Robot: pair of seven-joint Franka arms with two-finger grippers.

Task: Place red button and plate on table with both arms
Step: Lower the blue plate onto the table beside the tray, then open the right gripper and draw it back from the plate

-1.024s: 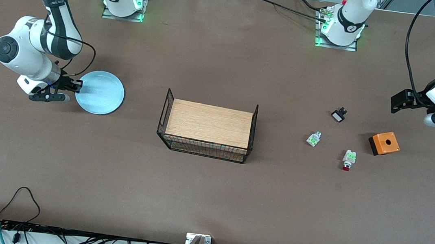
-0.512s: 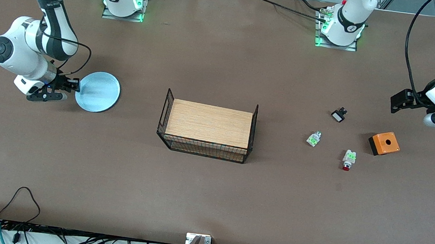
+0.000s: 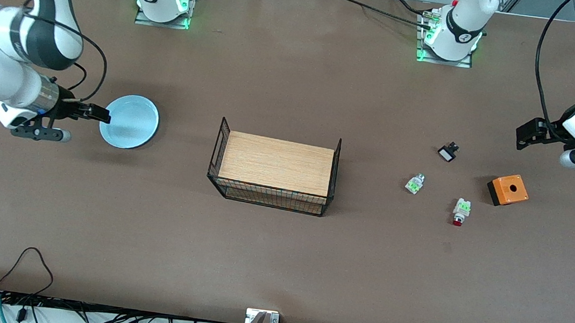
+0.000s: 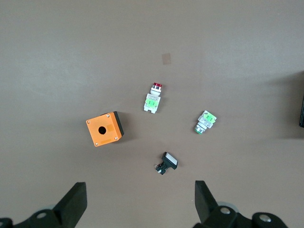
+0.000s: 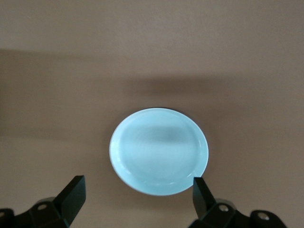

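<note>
Item, as I log it: brown table (image 3: 266,256); plate (image 3: 129,122) lies flat toward the right arm's end from the basket stand (image 3: 276,166); red button (image 3: 460,211) toward the left arm's end; right gripper (image 3: 103,114) over the plate's edge and left gripper (image 3: 524,137) aloft, both spread, empty.

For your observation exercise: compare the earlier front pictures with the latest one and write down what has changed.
The right claw has let go of the plate's rim, opened, and pulled back toward the right arm's end of the table. The plate now lies flat on the table, shifted slightly. The left claw waits open over the small parts. The red button, orange box and basket stand stayed put.
</note>
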